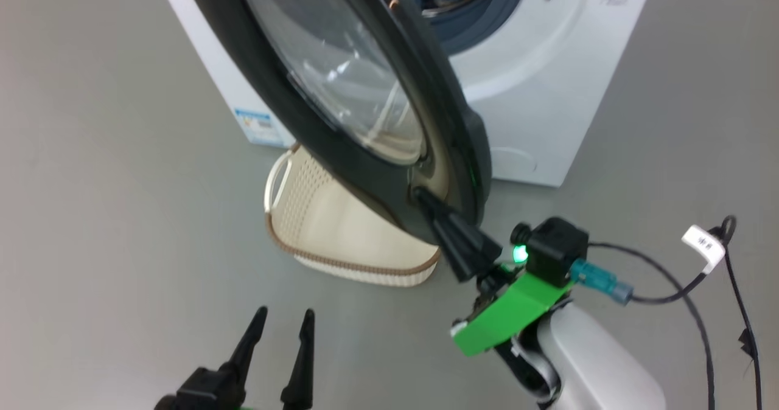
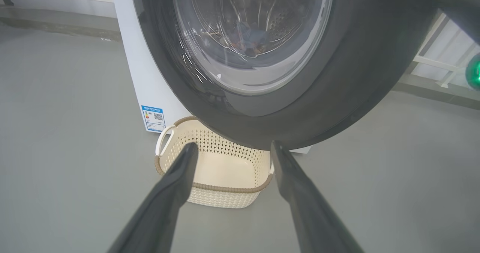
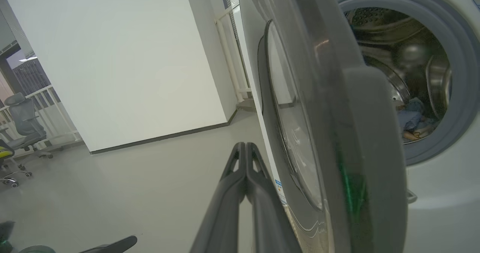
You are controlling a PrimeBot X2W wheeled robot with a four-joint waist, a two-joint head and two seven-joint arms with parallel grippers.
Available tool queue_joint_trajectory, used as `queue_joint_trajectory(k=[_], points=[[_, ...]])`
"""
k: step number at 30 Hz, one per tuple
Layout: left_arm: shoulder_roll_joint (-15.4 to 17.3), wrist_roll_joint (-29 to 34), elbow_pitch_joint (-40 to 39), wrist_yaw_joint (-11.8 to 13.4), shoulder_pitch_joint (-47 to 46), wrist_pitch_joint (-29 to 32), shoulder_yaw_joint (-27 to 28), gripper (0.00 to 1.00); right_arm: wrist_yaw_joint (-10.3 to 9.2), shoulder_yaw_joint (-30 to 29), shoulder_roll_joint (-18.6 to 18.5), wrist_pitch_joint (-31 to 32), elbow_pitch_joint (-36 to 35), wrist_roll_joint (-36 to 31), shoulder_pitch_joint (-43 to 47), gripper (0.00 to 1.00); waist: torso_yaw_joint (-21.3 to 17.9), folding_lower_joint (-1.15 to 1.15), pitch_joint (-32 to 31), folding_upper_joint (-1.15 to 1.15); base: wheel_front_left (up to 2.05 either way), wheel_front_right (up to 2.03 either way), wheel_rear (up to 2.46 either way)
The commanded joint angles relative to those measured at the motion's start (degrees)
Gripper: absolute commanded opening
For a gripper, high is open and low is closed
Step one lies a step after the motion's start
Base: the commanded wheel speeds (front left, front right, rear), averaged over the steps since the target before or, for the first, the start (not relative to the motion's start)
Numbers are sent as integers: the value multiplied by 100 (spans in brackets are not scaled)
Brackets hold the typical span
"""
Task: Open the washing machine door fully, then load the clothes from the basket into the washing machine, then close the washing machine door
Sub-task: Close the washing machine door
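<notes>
Door of glossy black plastic [image 1: 341,75], large and round with a clear bulging window, stands half open across the upper middle of the head frame, before the big white boxy washing machine [image 1: 548,93]. Light blue printed clothes [image 3: 410,118] lie in its steel drum. Beneath the door sits the cream perforated plastic basket [image 1: 316,215], brown-rimmed. My right gripper [image 1: 426,202], fingers pressed together, touches the door's lower rim. My left gripper [image 1: 285,312], lower left, has its fingers spread apart.
</notes>
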Motion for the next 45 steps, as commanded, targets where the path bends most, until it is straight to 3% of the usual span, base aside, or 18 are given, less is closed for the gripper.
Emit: queue_joint_trajectory(k=[1,16,28,36,45], points=[[14,-43,-173,36,-244,-52,115,100,9,4,119,-27,-60,2,-222,0,221,0,366,0,0,0,0],[14,-180,-317,131,-371,-52,116,100,9,-655,-50,-27,-132,-7,-847,0,143,0,903,0,0,0,0],[14,-337,-580,220,-518,-52,-102,100,9,-900,-592,-27,-87,-24,-1916,0,145,0,1695,0,0,0,0],[14,-435,-884,333,-745,-52,-274,100,9,-872,-1162,-27,109,-85,-3029,0,156,0,2318,0,0,0,0],[14,-712,-948,393,-847,-52,-633,100,9,-1293,-1536,-27,715,-188,-3783,0,477,0,2399,0,0,0,0]])
